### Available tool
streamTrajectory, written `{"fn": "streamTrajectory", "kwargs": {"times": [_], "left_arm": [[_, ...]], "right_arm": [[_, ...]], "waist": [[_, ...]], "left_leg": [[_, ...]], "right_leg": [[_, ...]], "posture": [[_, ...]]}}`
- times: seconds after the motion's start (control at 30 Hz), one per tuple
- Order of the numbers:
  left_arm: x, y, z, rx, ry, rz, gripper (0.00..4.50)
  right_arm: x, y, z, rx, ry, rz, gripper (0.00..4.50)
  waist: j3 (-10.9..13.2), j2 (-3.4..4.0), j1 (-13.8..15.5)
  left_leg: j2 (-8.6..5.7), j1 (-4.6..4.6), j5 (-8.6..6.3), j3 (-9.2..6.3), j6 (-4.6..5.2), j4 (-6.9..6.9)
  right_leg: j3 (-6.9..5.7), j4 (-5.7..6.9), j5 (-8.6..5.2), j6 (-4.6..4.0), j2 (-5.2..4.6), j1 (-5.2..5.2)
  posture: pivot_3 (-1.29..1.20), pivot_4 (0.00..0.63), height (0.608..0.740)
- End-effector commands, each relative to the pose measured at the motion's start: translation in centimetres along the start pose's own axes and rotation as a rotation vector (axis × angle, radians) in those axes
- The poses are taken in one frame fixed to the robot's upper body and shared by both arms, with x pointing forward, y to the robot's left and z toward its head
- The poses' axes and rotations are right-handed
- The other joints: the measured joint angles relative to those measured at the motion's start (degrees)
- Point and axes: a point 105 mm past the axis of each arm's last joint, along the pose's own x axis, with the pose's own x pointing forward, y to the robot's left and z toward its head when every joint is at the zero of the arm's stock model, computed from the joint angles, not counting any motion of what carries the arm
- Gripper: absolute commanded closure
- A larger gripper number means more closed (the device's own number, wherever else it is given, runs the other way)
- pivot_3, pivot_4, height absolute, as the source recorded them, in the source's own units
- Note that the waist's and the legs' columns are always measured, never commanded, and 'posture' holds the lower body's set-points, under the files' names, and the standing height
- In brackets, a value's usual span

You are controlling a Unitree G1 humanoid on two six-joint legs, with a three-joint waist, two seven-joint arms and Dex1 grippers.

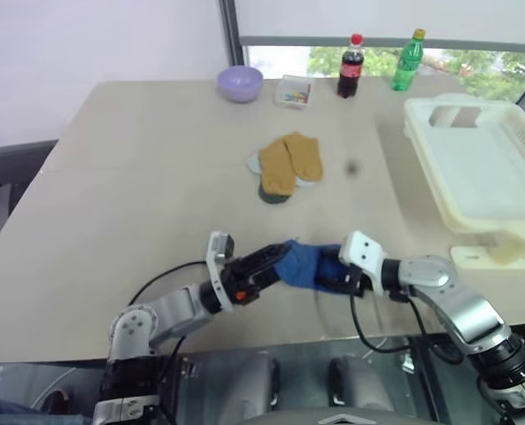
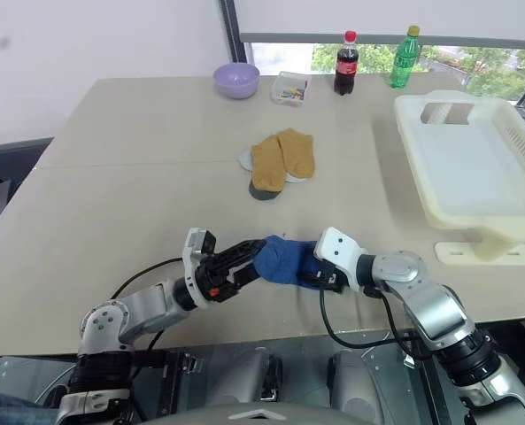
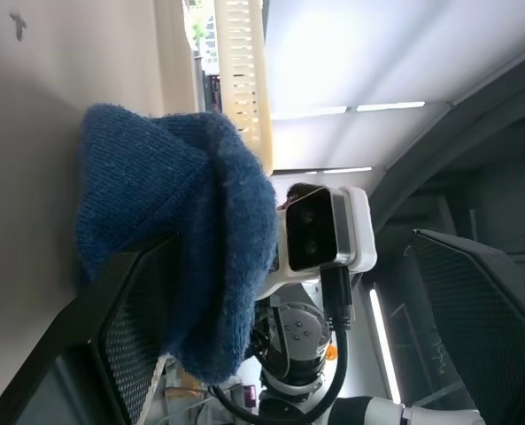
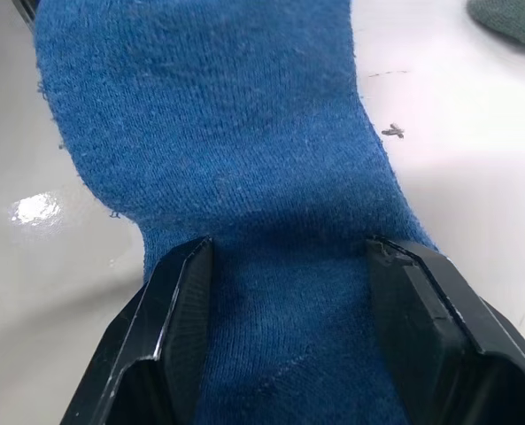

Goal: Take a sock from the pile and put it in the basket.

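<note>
Blue sock point(image 1: 304, 263) clamped in right claw point(image 1: 329, 274), left claw point(image 1: 266, 259) spread alongside.

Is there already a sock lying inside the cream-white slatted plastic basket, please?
No, the cream-white slatted plastic basket is bare inside; the soft blue sock sits between the two pincers near the table's front edge.

beige table point(image 1: 138, 195), sock pile point(image 1: 286, 165), basket point(image 1: 474, 168)

A beige table point(image 1: 138, 204) stands by a pale wall point(image 1: 85, 53) — daylight enters a window point(image 1: 474, 60) behind.
</note>
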Motion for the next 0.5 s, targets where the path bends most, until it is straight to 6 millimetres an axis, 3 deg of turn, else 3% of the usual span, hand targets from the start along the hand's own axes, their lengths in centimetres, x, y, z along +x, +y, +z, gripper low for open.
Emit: {"fn": "streamTrajectory", "kwargs": {"times": [0.03, 0.33, 0.5], "left_arm": [[1.2, -1.3, 0.1, -0.010, 0.016, -0.086, 0.05], [2.6, -1.2, 0.1, -0.032, 0.047, -0.114, 0.05], [3.5, -1.4, 0.4, -0.031, 0.066, -0.133, 0.05]], "right_arm": [[-0.5, -0.8, -0.1, -0.012, 0.015, -0.045, 1.66], [-1.4, -1.2, 0.6, -0.023, 0.016, -0.078, 1.66], [-4.3, -1.7, 1.3, -0.014, 0.046, -0.105, 1.66]], "waist": [[0.0, -0.01, 0.0], [0.0, -0.04, 0.0], [0.1, -0.10, 0.2]], "left_leg": [[0.00, 0.00, 0.00, 0.00, 0.00, 0.00], [-0.02, -0.14, 0.01, 0.00, -0.02, -0.04], [-0.08, -0.27, 0.02, -0.03, -0.03, -0.04]], "right_leg": [[0.00, -0.01, 0.00, 0.00, 0.00, 0.00], [-0.01, -0.10, 0.00, 0.00, 0.01, -0.02], [-0.07, -0.21, 0.00, 0.01, 0.00, -0.05]], "posture": [[0.00, 0.150, 0.740], [0.00, 0.150, 0.740], [0.00, 0.150, 0.740]]}}
